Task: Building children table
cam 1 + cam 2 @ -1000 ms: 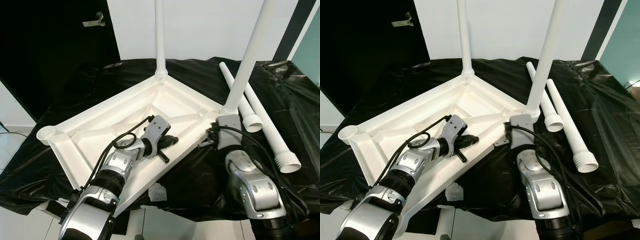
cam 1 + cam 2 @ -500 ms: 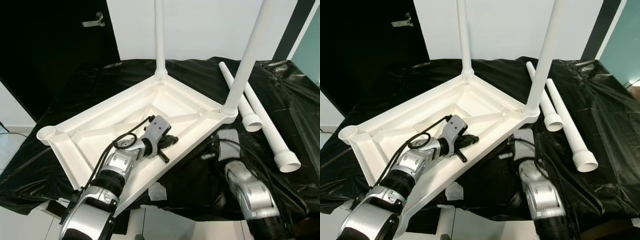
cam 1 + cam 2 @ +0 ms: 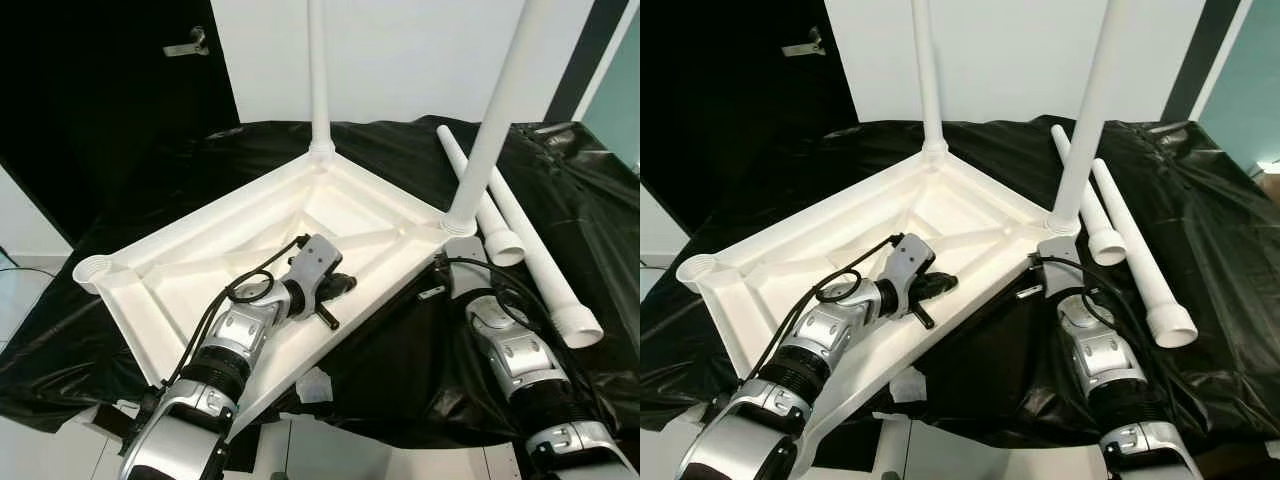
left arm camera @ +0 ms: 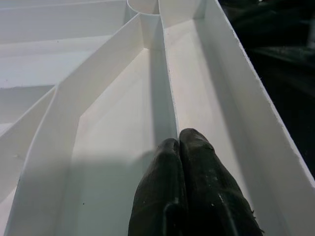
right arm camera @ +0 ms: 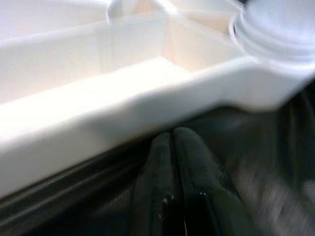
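The white tabletop [image 3: 200, 240] lies upside down on the black sheet. One white leg [image 3: 318, 70] stands in its far corner and another [image 3: 495, 110] in its right corner. Two loose legs [image 3: 478, 190] [image 3: 540, 255] lie on the sheet to the right. The left corner socket [image 3: 95, 267] holds no leg. My left gripper [image 3: 343, 286] rests shut inside the underside, its fingertips [image 4: 197, 142] against a rib. My right gripper [image 3: 1028, 291] is shut and empty, low beside the tabletop's right edge, just below the right-corner leg; its fingers [image 5: 187, 142] point under the rim.
The black sheet [image 3: 560, 190] covers the whole work surface and hangs over its front edge. A dark door [image 3: 100, 90] with a handle stands at the back left and a white wall [image 3: 400, 50] behind. Pale floor shows at the front.
My right arm has come away from the base of the right-corner leg, dropped, then reached in low beside the tabletop's right edge. The left gripper has stayed put.
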`<state>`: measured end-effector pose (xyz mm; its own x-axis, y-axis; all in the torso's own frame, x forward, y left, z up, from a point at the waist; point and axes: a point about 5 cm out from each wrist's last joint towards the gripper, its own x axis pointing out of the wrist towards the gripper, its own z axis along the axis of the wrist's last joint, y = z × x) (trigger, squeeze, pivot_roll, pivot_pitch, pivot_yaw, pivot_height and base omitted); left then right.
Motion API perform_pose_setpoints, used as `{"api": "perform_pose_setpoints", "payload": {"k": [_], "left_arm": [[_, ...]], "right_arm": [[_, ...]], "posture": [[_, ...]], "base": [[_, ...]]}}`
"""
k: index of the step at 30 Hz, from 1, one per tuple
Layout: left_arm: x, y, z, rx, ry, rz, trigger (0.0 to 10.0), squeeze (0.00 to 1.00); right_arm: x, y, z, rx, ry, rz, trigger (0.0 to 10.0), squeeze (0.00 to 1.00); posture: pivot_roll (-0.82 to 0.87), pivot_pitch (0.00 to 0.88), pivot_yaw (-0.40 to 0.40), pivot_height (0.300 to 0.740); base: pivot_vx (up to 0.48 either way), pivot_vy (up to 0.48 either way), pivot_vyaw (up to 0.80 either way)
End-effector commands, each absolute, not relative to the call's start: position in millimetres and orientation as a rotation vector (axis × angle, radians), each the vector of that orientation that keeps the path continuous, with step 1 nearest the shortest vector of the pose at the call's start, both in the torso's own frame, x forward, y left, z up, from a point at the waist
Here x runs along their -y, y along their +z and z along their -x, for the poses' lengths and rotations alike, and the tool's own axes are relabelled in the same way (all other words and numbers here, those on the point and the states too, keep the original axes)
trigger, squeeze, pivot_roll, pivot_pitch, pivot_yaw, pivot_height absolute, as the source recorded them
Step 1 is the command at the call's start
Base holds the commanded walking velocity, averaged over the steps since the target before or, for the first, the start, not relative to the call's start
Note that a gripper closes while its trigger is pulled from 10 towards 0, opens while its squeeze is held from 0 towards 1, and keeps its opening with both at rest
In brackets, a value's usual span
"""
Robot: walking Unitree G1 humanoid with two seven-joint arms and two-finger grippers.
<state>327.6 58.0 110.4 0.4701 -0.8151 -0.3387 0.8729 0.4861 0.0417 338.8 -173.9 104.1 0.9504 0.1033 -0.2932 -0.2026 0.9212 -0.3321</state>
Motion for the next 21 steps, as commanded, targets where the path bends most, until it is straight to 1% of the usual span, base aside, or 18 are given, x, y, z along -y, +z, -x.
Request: {"api": "perform_pose_setpoints", "payload": {"k": [1,5,10,11,13,14,15,21], "left_arm": [[-48,81,-307,-0.427,-1.166,-0.185,10.0,0.00],[-41,84,-305,-0.399,-1.194,-0.170,10.0,0.00],[-35,90,-302,-0.314,-1.222,-0.162,10.0,0.00],[-35,90,-302,-0.314,-1.222,-0.162,10.0,0.00],[-33,101,-310,-0.229,-1.175,-0.099,10.0,0.00],[-33,101,-310,-0.229,-1.175,-0.099,10.0,0.00],[-36,110,-318,-0.182,-1.114,-0.063,10.0,0.00],[-44,112,-327,-0.174,-1.036,-0.060,10.0,0.00]], "right_arm": [[172,101,-341,-0.280,0.184,0.380,10.0,0.00],[182,110,-360,-0.246,0.150,0.409,10.0,0.00],[180,119,-366,-0.207,0.141,0.404,10.0,0.00],[180,119,-366,-0.207,0.141,0.404,10.0,0.00],[173,121,-365,-0.181,0.149,0.369,10.0,0.00],[173,121,-365,-0.181,0.149,0.369,10.0,0.00],[165,118,-360,-0.158,0.151,0.325,10.0,0.00],[155,109,-350,-0.116,0.126,0.261,10.0,0.00]], "posture": [[-0.04,0.000,0.023,0.740],[-0.04,0.000,0.027,0.740],[-0.04,0.000,0.030,0.740],[-0.04,0.000,0.030,0.740],[-0.04,0.000,0.029,0.740],[-0.04,0.000,0.029,0.740],[-0.05,0.000,0.028,0.740],[-0.06,0.000,0.031,0.740]], "base": [[0.000,0.000,0.00],[0.000,0.000,0.00],[0.000,0.000,0.00],[0.000,0.000,0.00],[0.000,0.000,0.00],[0.000,0.000,0.00],[0.000,0.000,0.00],[0.000,0.000,0.00]]}}
